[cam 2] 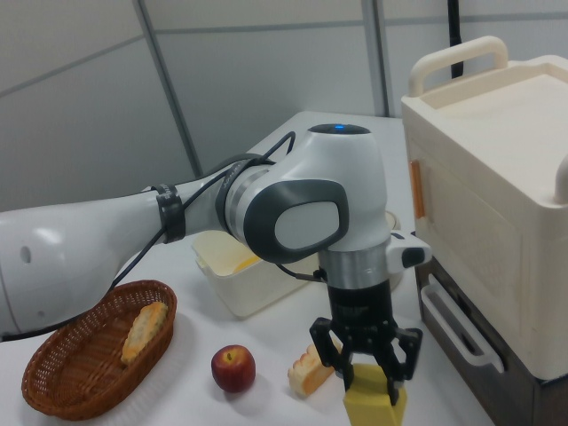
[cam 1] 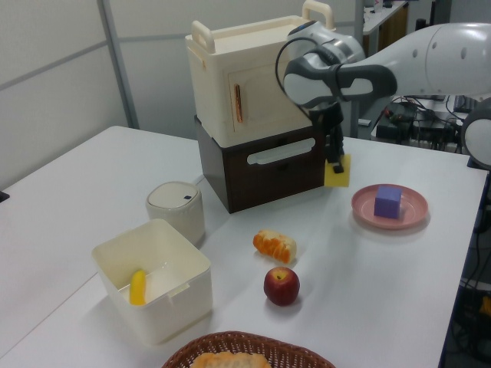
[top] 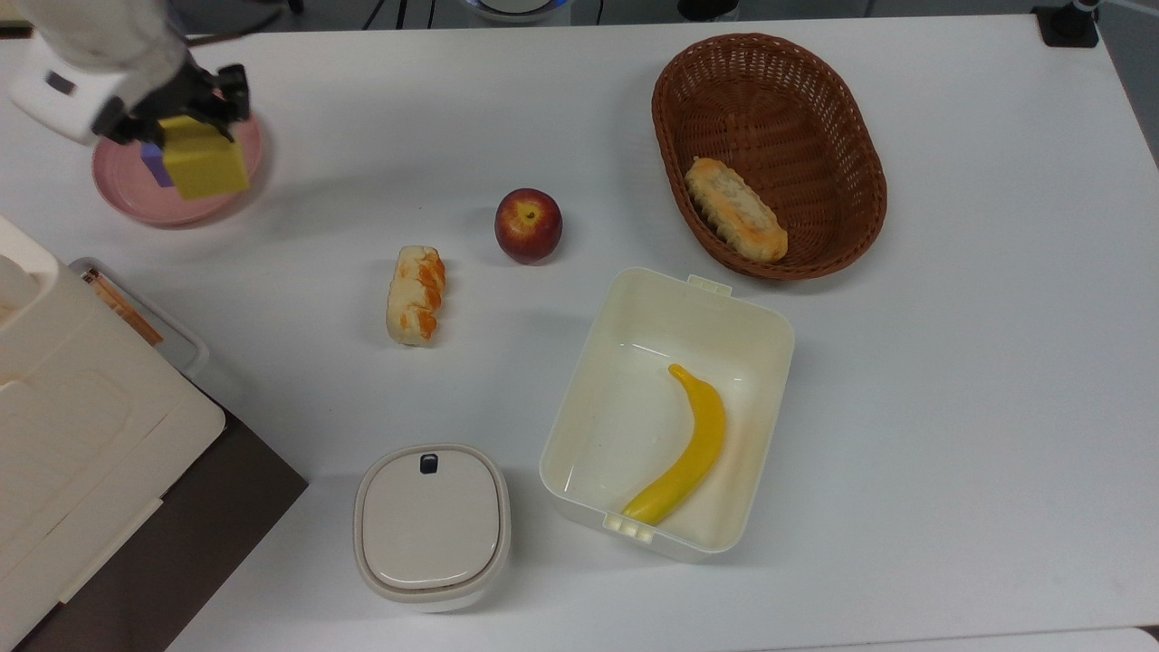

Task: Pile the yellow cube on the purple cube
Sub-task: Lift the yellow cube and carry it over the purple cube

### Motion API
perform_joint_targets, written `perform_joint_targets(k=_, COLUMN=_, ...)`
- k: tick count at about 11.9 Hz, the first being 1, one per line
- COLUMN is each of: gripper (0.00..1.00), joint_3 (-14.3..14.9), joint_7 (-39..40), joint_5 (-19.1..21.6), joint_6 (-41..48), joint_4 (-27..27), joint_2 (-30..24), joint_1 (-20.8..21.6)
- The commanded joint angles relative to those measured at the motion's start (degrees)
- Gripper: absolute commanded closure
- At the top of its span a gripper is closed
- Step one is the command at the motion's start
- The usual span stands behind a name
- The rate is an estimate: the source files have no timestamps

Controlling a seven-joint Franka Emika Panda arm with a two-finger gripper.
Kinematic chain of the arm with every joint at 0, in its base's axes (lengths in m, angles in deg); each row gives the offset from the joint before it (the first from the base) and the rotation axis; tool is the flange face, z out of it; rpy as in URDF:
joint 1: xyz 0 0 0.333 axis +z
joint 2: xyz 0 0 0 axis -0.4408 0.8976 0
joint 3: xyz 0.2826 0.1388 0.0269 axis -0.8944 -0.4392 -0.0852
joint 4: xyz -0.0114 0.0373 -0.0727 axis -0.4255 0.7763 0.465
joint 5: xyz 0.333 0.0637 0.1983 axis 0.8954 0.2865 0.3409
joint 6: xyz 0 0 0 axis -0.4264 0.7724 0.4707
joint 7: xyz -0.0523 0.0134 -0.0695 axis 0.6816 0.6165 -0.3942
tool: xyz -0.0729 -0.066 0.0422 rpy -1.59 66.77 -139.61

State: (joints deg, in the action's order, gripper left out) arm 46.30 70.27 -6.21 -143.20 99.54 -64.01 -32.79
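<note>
Bright, even light (soft shadows)

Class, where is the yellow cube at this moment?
The yellow cube hangs in the gripper, off the table; in the left view it is left of the pink plate that carries the purple cube.

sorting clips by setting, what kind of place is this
Probably a robotics lab in an office: a robot arm's gripper over a white table of toy food, partition wall panels, cluttered desks behind.

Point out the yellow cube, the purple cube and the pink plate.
yellow cube (top: 205, 162), top view, top face.
purple cube (cam 1: 388, 202), left view, front face.
pink plate (cam 1: 410, 218), left view, bare rim.
</note>
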Motion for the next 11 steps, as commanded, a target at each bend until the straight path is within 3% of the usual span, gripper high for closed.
perform_joint_targets(k=1, gripper=0.8, joint_3=1.4, joint_7=1.1, joint_5=-0.1, joint_6=1.0, joint_4=1.9, joint_2=-4.1, joint_1=-0.5)
perform_joint_targets(k=5, gripper=0.8, joint_3=1.4, joint_7=1.9, joint_5=-0.3, joint_6=1.0, joint_4=2.8, joint_2=-5.8, joint_1=-2.8)
perform_joint_targets(k=9, gripper=0.8, joint_3=1.3, joint_7=5.5, joint_5=-0.4, joint_6=-9.2, joint_4=17.6, joint_2=-13.7, joint_1=-5.6)
perform_joint_targets(k=11, gripper=0.8, joint_3=1.5, joint_7=7.3, joint_5=-0.6, joint_6=-10.7, joint_4=20.7, joint_2=-13.9, joint_1=-7.2)
